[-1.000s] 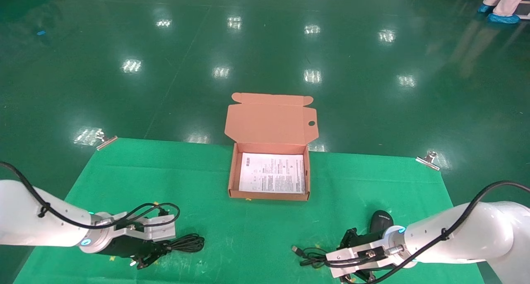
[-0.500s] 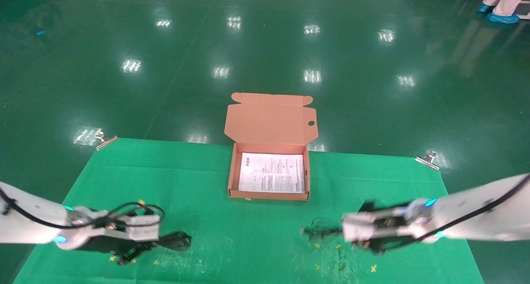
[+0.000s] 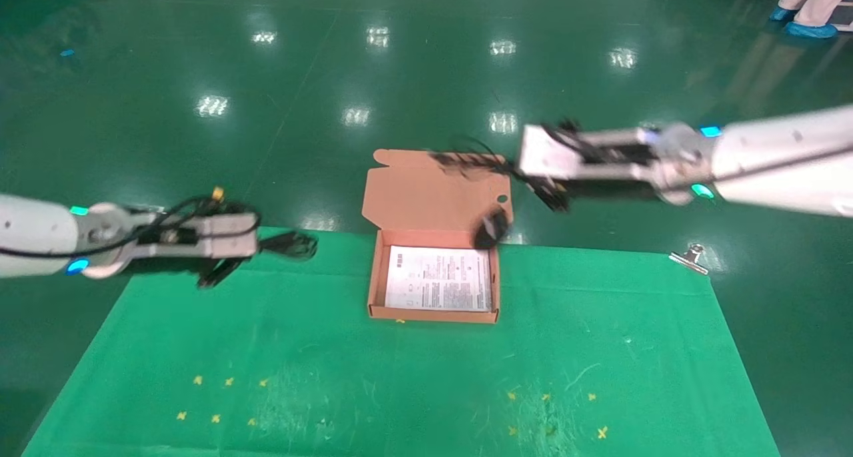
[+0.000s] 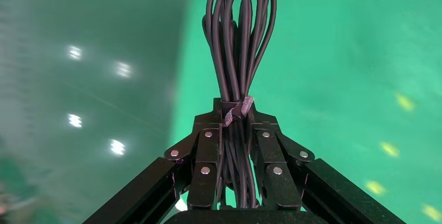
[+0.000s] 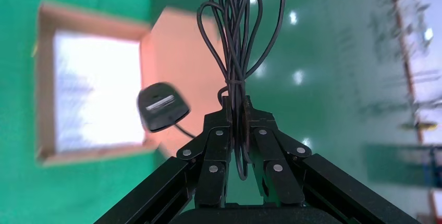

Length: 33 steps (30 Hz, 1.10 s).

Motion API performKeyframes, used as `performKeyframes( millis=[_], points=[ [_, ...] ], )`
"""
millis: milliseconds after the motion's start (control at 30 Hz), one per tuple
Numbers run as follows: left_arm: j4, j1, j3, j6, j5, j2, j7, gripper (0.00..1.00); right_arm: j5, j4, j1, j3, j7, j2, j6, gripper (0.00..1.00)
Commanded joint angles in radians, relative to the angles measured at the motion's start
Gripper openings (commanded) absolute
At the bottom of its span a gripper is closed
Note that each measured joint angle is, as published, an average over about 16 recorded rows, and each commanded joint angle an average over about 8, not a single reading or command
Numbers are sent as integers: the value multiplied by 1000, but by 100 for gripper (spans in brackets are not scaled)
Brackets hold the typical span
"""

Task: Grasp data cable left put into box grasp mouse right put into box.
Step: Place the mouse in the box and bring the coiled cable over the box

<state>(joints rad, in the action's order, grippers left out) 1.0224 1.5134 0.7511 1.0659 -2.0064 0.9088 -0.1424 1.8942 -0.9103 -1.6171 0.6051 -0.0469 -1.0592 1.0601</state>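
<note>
Data cable, thin black looped bundle (image 4: 238, 36), held up in left gripper (image 4: 235, 110); small black oval mouse (image 3: 491, 226) dangling by its cord over box.
L gripper (image 3: 230, 268) is off the table, above far-left corner of green mat (image 3: 426, 377), fingers clamped on the tied bundle, loops sticking out toward the box. R gripper (image 5: 235, 110) is pinched on the mouse's thin black cord (image 5: 240, 36), not the body; it's high by the lid flap's right edge. Mouse hangs free below it, over far-right corner of shallow salmon-orange cardboard box (image 3: 375, 280), w/ white printed sheet (image 3: 436, 278) flat inside.
</note>
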Motion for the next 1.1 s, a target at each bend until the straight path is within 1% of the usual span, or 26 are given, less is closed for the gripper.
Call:
performKeyframes(
  millis=[33,267,467,700,833,1100],
  points=[
    [26,17,-9,-18,-7,7,-16,0,-22,15,-35,-13,-13,-26,-11,0],
    [2,57,-32,-125,-12,79,2,0,-68,153,-143,-30,-107,-156,-61,0],
    [-63,91,-44,-190,-12,126,34,0,-92,265,-200,-42,-182,-218,-92,0],
    [-107,117,-52,-220,1,152,71,0,-126,348,-238,-58,-254,-250,-100,0],
    [-115,122,-54,-226,6,156,77,0,-138,365,-246,-64,-270,-255,-100,0],
    [-117,111,-49,-223,5,158,74,0,-150,360,-234,-67,-279,-259,-107,0]
  ],
)
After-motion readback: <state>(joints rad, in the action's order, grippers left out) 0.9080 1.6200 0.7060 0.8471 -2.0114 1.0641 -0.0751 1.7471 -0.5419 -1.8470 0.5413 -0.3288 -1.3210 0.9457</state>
